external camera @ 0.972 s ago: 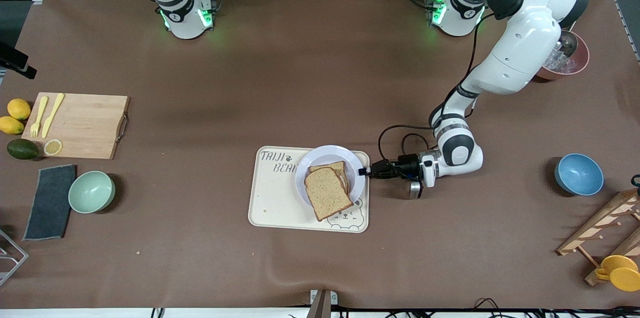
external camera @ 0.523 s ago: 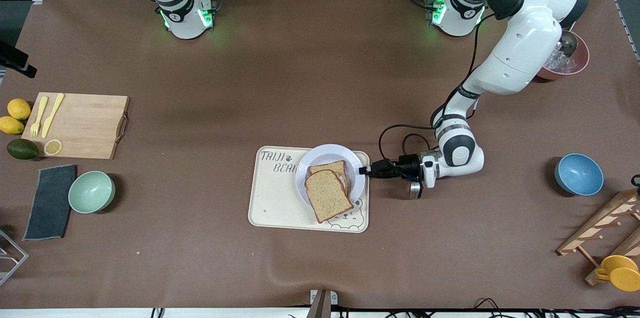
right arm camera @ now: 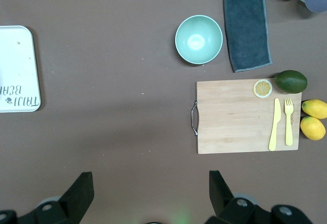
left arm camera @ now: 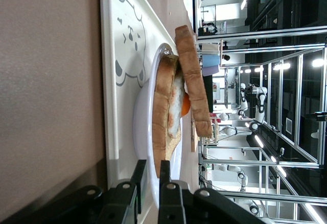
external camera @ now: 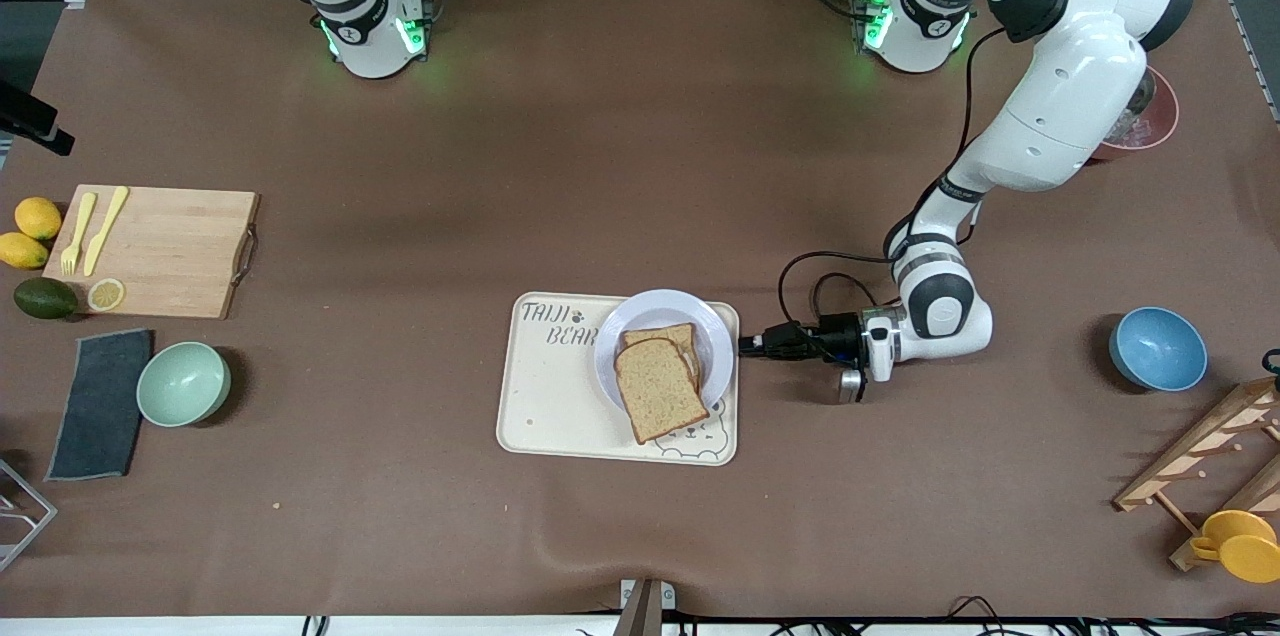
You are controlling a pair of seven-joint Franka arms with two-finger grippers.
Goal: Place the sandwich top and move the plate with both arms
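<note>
front view gives me the sandwich top (external camera: 659, 403) on the egg slice (left arm camera: 164, 117) in the plate (external camera: 665, 306) on the tray (external camera: 545, 406), left gripper (external camera: 745, 346) slightly parted, maybe off its rim, right gripper (right arm camera: 151, 192) spread wide, waiting.

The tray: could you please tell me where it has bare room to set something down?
The tray is bare at the right arm's end, under its lettering. The plate with the sandwich top crowds the other end, where the left tool sits at its rim.
</note>
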